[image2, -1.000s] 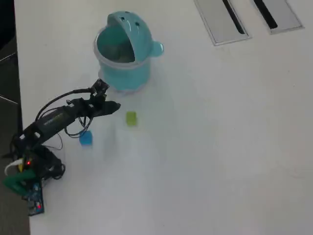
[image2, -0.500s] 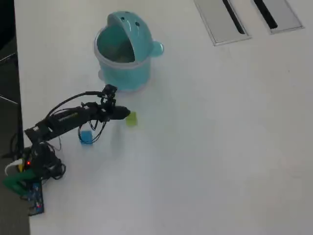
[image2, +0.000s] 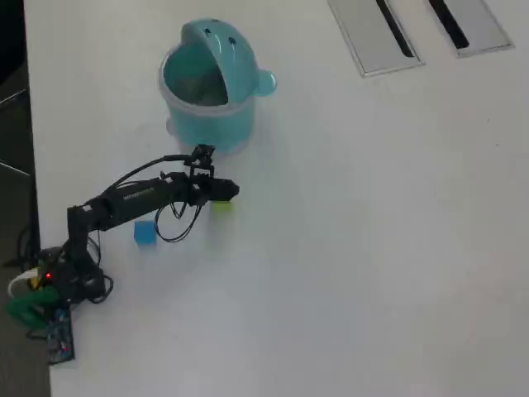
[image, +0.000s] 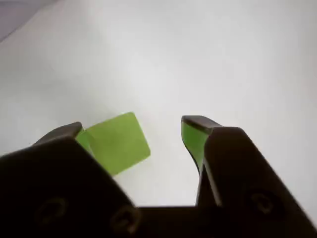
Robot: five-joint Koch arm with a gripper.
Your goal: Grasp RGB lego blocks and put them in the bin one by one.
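In the wrist view my gripper (image: 134,125) is open, low over the white table. The yellow-green block (image: 119,143) lies between the jaws, close against the left finger (image: 62,133) and well apart from the right finger (image: 198,134). In the overhead view the gripper (image2: 233,193) sits just over the yellow-green block (image2: 221,204), below the bin. The round light teal bin (image2: 207,116) stands upper left with its domed lid swung back. The blue block (image2: 145,232) lies on the table beside the arm. The red block is not in view.
Two flat grey panels (image2: 376,37) (image2: 467,25) are set into the table at the top right. The arm's base (image2: 58,281) with its cables stands at the left edge of the table. The white table (image2: 372,248) stretches to the right.
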